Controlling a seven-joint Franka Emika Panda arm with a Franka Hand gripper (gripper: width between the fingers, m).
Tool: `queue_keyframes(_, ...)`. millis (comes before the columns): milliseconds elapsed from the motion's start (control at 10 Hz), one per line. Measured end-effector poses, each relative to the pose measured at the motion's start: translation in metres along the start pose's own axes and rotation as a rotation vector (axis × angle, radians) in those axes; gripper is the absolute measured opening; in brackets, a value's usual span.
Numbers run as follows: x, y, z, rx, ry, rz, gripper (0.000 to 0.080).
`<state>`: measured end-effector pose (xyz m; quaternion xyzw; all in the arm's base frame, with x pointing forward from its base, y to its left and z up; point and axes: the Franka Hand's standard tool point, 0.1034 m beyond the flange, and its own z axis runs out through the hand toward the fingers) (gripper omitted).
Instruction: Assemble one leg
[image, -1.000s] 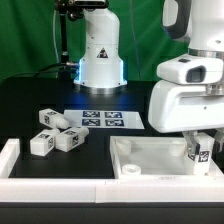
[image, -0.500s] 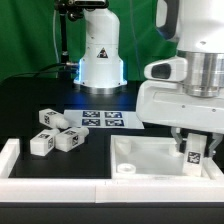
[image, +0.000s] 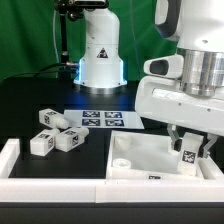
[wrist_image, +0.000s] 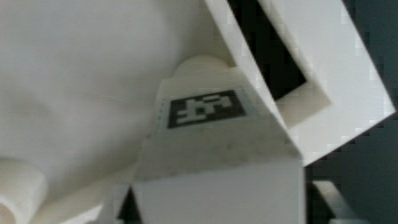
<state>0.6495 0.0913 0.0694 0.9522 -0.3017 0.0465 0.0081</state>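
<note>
Exterior view is showing the black worktop (image: 30, 100) carrying everything, with the arm looming large on that view's right. Next in size, the white rimmed panel (image: 135, 155) is lying at the front, round sockets at its corners, and the marker board (image: 100, 119) is sitting flat behind it. Three spare legs (image: 55, 133) are resting in a loose cluster on the exterior view's left, well apart from the panel.

The gripper (image: 188, 150) is clamping the leg (image: 187, 157) upright over the panel's corner on the exterior view's right; whether its foot is touching the socket is hidden. In the wrist view the leg (wrist_image: 210, 130) is filling the frame, one tag facing the camera, with the panel's rim just beside it.

Judging by its look, the leg is rigid moulded plastic, light and somewhat slick, unlikely to deform or break. Gripping across two flat opposite faces near the upper end, as here, is looking sensible, since it is leaving the lower end free for the socket.
</note>
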Motion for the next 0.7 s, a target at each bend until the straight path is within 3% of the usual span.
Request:
queue_keyframes(100,0.0,0.0,0.001,0.0,0.0,0.0,0.0379)
queue_keyframes(200,0.0,-0.001,0.0,0.001,0.0,0.0,0.0512)
queue_keyframes(300,0.002,-0.008,-0.007,0.014,0.003,0.005,0.0512)
queue_keyframes(400,0.008,-0.015,-0.021,0.037,0.013,0.01,0.062)
queue_keyframes(600,0.012,-0.02,-0.043,0.06,0.019,0.014,0.0641)
queue_keyframes(700,0.012,-0.02,-0.041,0.06,0.02,0.015,0.0648)
